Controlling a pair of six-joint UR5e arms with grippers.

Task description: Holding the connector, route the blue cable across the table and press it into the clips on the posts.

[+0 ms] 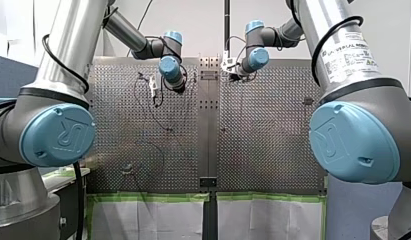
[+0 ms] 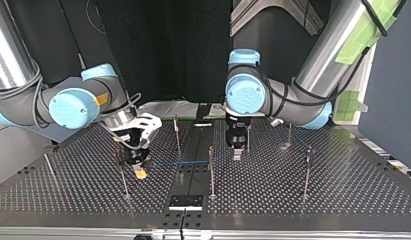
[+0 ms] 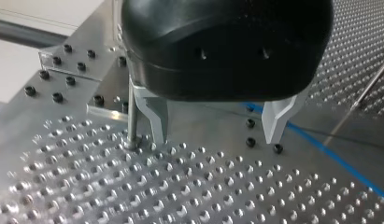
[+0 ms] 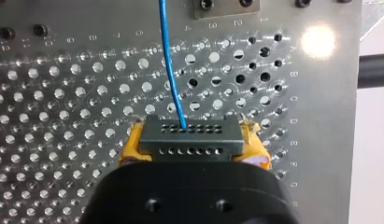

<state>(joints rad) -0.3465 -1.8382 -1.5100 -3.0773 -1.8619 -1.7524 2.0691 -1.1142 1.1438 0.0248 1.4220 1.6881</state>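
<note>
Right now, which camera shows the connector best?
Right wrist view: the connector sits close, clamped between yellow pads, blue cable leaving it. In the top view it's too small to make out; front and left wrist views miss it.

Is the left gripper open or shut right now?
Open. The left wrist view shows my left gripper with its metal fingers wide apart, only perforated table and a bit of the blue cable between them.
</note>
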